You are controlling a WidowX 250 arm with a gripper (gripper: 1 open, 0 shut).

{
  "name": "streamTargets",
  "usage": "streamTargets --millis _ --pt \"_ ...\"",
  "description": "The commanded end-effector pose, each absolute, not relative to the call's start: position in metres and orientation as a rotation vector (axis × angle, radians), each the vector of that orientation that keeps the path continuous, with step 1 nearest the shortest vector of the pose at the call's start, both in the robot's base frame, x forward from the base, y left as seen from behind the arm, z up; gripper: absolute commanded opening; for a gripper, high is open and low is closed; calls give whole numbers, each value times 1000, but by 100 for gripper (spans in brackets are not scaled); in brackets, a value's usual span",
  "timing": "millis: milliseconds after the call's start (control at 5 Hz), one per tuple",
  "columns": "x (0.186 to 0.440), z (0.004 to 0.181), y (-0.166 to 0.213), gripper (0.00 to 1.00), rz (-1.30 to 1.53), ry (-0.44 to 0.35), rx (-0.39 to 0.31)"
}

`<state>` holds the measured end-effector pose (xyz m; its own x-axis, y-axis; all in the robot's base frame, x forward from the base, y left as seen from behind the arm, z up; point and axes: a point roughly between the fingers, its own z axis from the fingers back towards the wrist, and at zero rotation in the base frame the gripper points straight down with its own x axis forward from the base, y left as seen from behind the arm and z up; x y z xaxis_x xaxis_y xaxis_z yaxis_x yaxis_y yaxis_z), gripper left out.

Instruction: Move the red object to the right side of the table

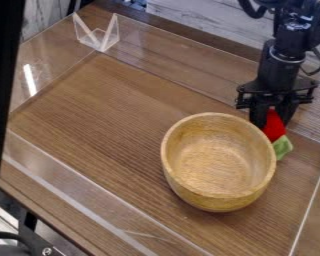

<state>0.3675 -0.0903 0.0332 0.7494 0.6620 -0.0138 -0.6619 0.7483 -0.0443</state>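
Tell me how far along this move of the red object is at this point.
Done: the pincer is down over the red object, just beyond the wooden bowl. In hand: the jaws look drawn in around it, though a firm grip can't be confirmed. Left: lifting it off the table and setting it down; it already lies near the right edge in this view, so any remaining carry looks short.

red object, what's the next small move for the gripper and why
Probably finish closing, then lift straight up. The gripper points down over the red object, its jaws on either side of it, beside the wooden bowl. Whether the grip is firm yet is unclear.
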Motion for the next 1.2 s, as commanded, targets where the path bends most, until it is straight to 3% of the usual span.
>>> streamTargets --millis 0,200,400,600,1000 --pt "374 63 -93 100 732 -75 -115" --pt "374 63 -94 0 731 -78 -130" --pt "375 65 -95 0 726 -84 -144" --pt "375 67 -95 100 728 -80 -139" --pt "375 74 -94 100 728 -73 -134"
